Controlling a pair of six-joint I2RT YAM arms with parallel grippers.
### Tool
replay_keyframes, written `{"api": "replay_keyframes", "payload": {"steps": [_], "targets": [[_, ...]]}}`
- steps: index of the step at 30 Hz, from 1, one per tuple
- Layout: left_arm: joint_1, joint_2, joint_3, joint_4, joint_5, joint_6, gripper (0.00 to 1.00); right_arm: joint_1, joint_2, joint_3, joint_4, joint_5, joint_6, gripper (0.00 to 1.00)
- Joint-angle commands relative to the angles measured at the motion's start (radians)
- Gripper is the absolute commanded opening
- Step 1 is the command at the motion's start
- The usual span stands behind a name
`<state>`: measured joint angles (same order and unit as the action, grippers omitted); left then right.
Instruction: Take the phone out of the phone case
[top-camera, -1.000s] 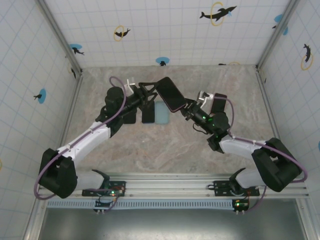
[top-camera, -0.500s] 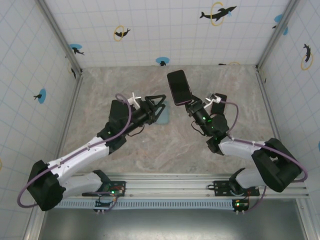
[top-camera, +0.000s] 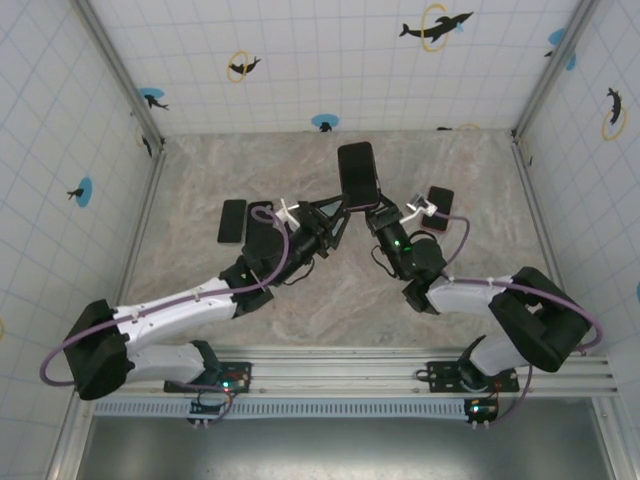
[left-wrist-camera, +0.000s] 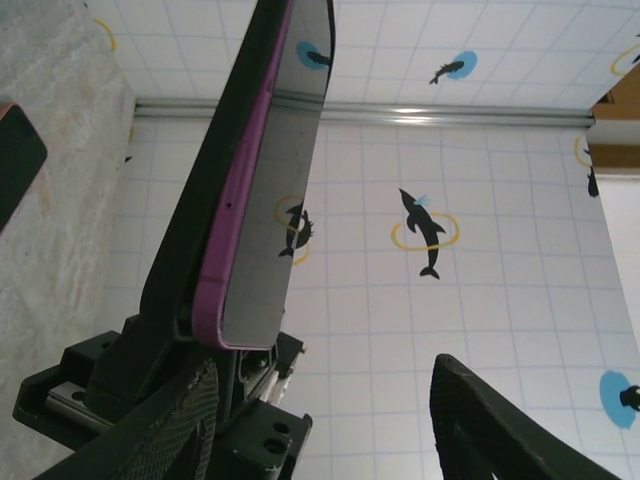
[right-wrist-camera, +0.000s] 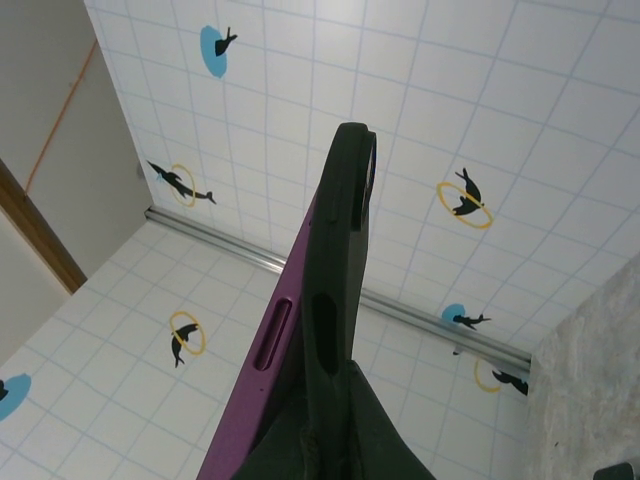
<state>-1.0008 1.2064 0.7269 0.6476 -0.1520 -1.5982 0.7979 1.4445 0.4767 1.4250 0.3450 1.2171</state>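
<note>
— Jaws check: right jaws?
— Clamped narrow on the lower end of the black phone case (right-wrist-camera: 338, 300), with the purple-edged phone (left-wrist-camera: 265, 200) inside, held aloft over mid-tabletop (top-camera: 190, 180).
— Left jaws?
— Parted, fingers (left-wrist-camera: 185, 420) either side of that lower end, gripping nothing.
— Pointing where?
— Long axis away from the arm bases toward the far wall, free end raised, screen up to the overhead camera.
— Around it?
— Three dark slabs flat on the tabletop: two (top-camera: 232, 220) left, one (top-camera: 438, 208) right, well below.
</note>
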Motion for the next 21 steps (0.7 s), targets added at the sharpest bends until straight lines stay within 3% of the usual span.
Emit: {"api": "replay_keyframes", "payload": {"steps": [1,21], "targets": [[-0.018,0.017,-0.003,0.078,-0.099,-0.051,0.55,0.012,0.011,0.044,0.119,0.064,-0.028,0.0],[-0.016,0.14,0.04,0.175,-0.082,-0.076,0.48,0.029,0.03,0.032,0.175,0.039,-0.014,0.0]]}}
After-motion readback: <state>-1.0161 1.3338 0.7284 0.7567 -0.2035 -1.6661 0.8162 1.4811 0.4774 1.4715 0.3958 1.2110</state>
